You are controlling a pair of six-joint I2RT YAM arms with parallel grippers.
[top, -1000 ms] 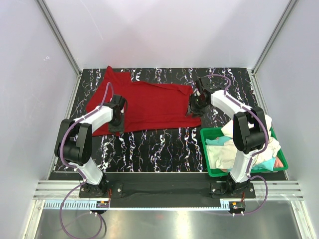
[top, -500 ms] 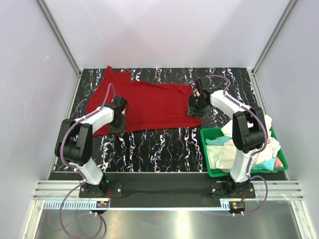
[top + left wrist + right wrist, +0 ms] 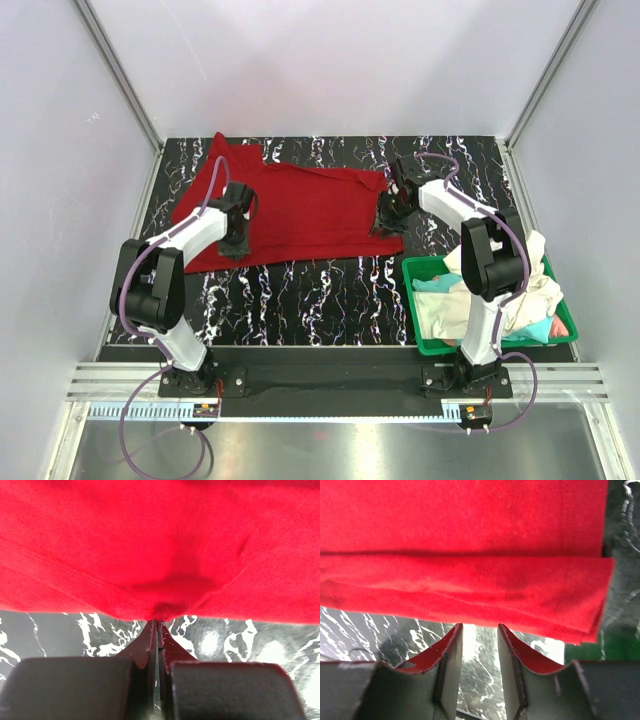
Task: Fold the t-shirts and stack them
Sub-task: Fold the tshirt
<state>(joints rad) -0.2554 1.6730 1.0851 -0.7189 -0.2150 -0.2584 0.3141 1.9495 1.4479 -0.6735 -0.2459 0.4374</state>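
A large deep red t-shirt (image 3: 300,210) lies spread on the far part of the black marbled table. My left gripper (image 3: 236,238) is at its near left edge; in the left wrist view the gripper (image 3: 158,622) is shut, pinching the red hem (image 3: 160,580), which puckers at the tips. My right gripper (image 3: 388,218) is at the shirt's near right corner; in the right wrist view the gripper (image 3: 479,628) is open, its tips just short of the folded red edge (image 3: 470,590), with table showing between them. Cream-white (image 3: 452,312), teal (image 3: 436,284) and pinkish (image 3: 556,326) shirts lie in the bin.
A green plastic bin (image 3: 412,300) stands at the near right, beside the right arm; a bit of it shows in the right wrist view (image 3: 581,653). White walls and metal posts close in the table on three sides. Bare marbled table (image 3: 320,300) lies between the shirt and the arm bases.
My left gripper has moved slightly away from the bases, and has closed on the shirt's near left edge. My right gripper has shifted a little toward the shirt's corner.
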